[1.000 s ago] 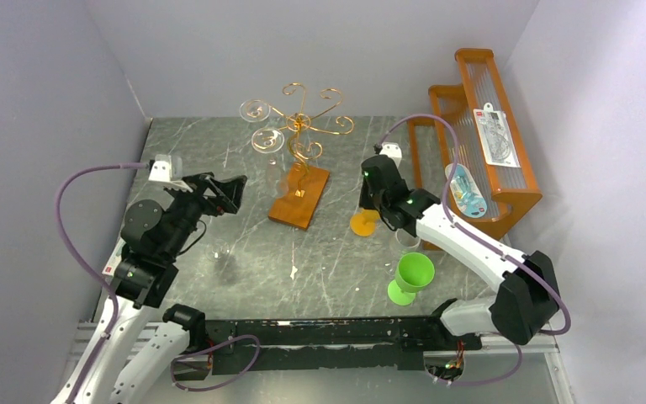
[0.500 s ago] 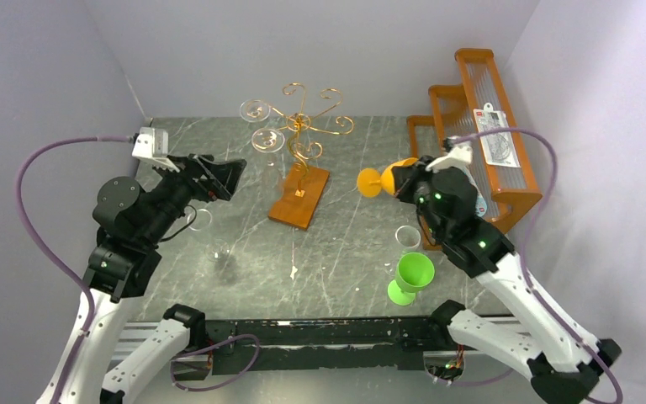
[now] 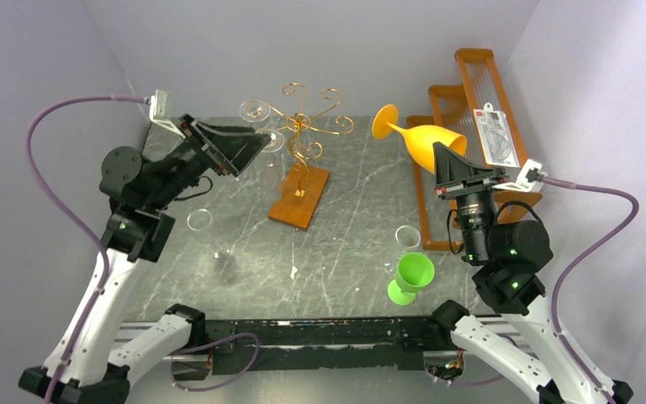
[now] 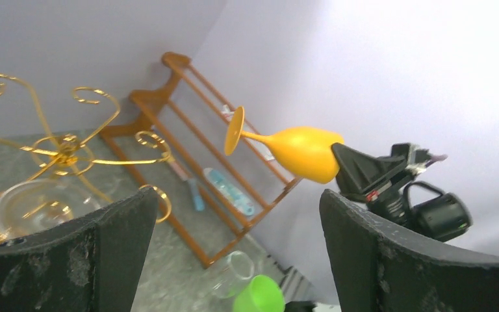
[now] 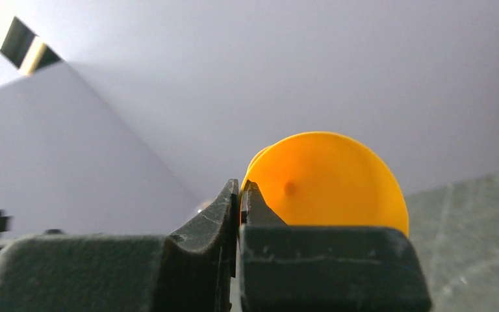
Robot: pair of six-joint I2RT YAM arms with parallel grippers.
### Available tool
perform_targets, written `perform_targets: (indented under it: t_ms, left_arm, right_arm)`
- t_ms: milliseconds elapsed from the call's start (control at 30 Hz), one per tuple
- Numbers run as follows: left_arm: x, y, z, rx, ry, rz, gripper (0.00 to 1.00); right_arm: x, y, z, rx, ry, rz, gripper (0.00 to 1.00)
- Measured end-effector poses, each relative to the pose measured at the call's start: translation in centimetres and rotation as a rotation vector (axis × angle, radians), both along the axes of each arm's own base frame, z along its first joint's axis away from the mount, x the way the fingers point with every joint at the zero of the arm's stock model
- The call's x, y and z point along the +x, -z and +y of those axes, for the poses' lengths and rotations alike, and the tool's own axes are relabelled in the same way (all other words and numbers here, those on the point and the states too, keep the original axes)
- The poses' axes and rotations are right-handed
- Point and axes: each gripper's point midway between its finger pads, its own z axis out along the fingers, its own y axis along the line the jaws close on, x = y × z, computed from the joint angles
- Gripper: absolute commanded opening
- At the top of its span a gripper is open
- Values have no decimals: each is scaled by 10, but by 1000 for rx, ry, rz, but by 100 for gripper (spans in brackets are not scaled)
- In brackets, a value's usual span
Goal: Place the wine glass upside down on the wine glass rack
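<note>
The orange wine glass (image 3: 425, 139) is held high in the air, lying nearly level with its foot pointing toward the rack. My right gripper (image 3: 447, 160) is shut on its bowl rim, as the right wrist view shows (image 5: 240, 192), with the orange bowl (image 5: 328, 179) just beyond the fingers. The copper-gold wire rack (image 3: 303, 135) stands on its wooden base (image 3: 300, 195) left of the glass, apart from it. My left gripper (image 3: 248, 147) is open and empty, raised beside the rack's left arms. The left wrist view shows the rack (image 4: 65, 153) and the orange glass (image 4: 299, 151).
Two clear glasses (image 3: 255, 110) (image 3: 267, 140) hang on the rack's left side. A green wine glass (image 3: 412, 273) and a clear glass (image 3: 407, 237) stand at the front right. Another clear glass (image 3: 199, 220) stands at the left. The orange stepped shelf (image 3: 479, 135) lines the right wall.
My right arm lifted the orange glass off the table, up and to the right, tipping it level. My left arm rose and swung toward the rack's left side, jaws open.
</note>
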Motion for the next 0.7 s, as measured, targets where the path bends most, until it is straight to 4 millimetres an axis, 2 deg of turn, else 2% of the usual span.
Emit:
perform_targets:
  t_ms: [200,300,500,600,700]
  left_arm:
    - [21,-18,-17,-173,88,73,98]
    - [22,-31,-28,-270,140,80,98]
    - [-12,-49,-91,-367,335,83,98]
    - [-19,-55,-120,-392,375,89,98]
    - [-19,-54,-141,-415,363,97,85]
  right_arm:
    - [-12,-38,10,74,-76,-180,0]
    - [-19,-57,13,111,-110,-262,0]
    - [-23,-70,20,173,-162,-344,0]
    - [-23,-75,26,193,-189,-363,0]
    - [-26,-79,29,214,-220,-382,0]
